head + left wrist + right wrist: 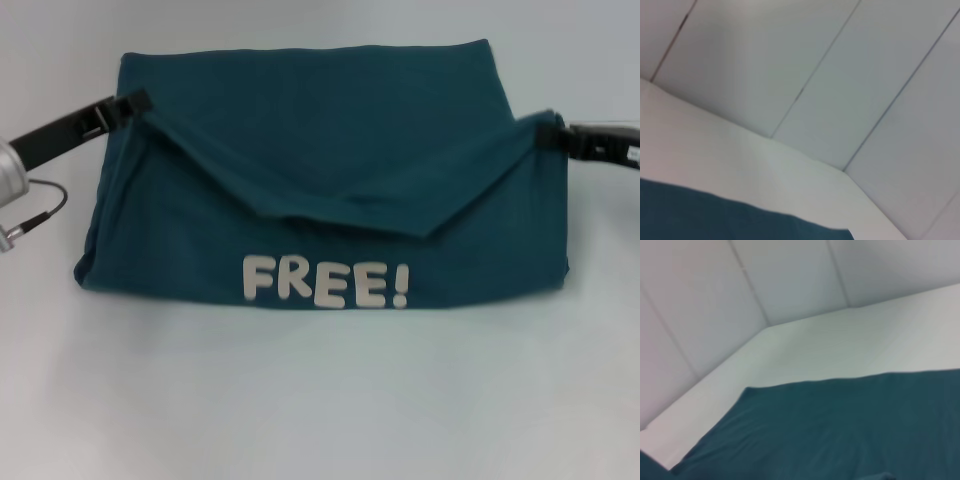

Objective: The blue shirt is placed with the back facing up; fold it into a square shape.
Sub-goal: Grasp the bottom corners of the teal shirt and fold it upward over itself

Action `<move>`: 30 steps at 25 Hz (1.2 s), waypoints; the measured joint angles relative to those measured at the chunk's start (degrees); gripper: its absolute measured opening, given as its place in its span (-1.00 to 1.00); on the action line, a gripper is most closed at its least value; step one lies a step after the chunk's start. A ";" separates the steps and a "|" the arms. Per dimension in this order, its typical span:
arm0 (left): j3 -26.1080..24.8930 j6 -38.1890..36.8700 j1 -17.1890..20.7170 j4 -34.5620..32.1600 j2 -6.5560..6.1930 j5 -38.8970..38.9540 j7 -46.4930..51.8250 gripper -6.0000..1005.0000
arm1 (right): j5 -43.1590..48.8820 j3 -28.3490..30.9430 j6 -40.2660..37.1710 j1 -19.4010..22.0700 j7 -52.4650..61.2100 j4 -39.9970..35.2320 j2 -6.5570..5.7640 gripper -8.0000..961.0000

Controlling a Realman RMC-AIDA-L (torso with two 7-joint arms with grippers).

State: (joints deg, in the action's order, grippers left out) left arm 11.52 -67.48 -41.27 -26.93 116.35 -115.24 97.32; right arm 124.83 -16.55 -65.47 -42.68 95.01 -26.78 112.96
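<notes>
The blue shirt (330, 190) lies on the white table (320, 400), filling the middle of my head view as a wide band whose long axis runs from 9 o'clock to 3 o'clock. It is partly folded: a big triangular flap hangs down across it with its tip pointing toward 6 o'clock, ending just above the white letters "FREE!" (325, 282), which face up along the shirt's near edge and read upright to me.

My left gripper (128, 105) comes in from 9 o'clock and meets the shirt at its upper left corner, where the flap's left end begins. My right gripper (548, 135) comes in from 3 o'clock and meets the cloth at the flap's right end, on the shirt's right edge. Both sets of fingertips look pinched on the fabric at those corners, though the tips are small and dark and I can't make out the grip itself.

My wrist views show only teal cloth (850, 430), the table surface and the pale panelled wall (805, 60) behind.
</notes>
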 joint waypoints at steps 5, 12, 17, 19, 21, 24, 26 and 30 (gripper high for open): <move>0.01 4.77 -1.91 1.76 0.70 3.48 -4.25 -0.99 | -1.85 -0.47 5.77 -2.30 -1.01 0.30 0.48 -0.86; 0.01 10.04 -3.49 2.12 2.24 5.39 -7.65 -0.99 | -3.70 -2.35 12.60 -4.44 -3.76 2.06 0.92 -0.85; -0.02 12.30 -3.56 4.75 2.55 7.85 -11.74 -0.99 | -6.35 -3.95 16.24 -4.66 -7.19 4.78 1.08 -0.84; -0.11 13.13 -3.54 5.37 2.73 8.52 -12.97 -0.99 | -7.17 -4.15 17.43 -4.67 -8.51 5.83 1.11 -0.84; -0.14 13.75 -3.46 5.95 2.89 9.39 -14.29 -0.99 | -7.68 -4.20 18.39 -4.65 -9.57 6.71 1.15 -0.83; -0.16 14.23 -3.42 6.72 3.01 10.43 -16.06 -0.99 | -7.96 -4.24 19.56 -4.61 -10.54 7.48 1.27 -0.83; -0.28 14.34 -3.40 6.94 3.03 10.54 -16.49 -0.99 | -7.98 -4.26 19.82 -4.61 -10.97 7.64 1.41 -0.83; -0.14 14.40 -3.28 6.97 3.03 10.56 -16.57 -0.97 | -8.02 -4.29 19.86 -4.61 -11.11 7.62 1.84 -0.82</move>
State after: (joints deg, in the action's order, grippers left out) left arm 11.38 -53.08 -44.55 -19.96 119.38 -104.68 80.75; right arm 116.81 -20.83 -45.61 -47.28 83.89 -19.16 114.80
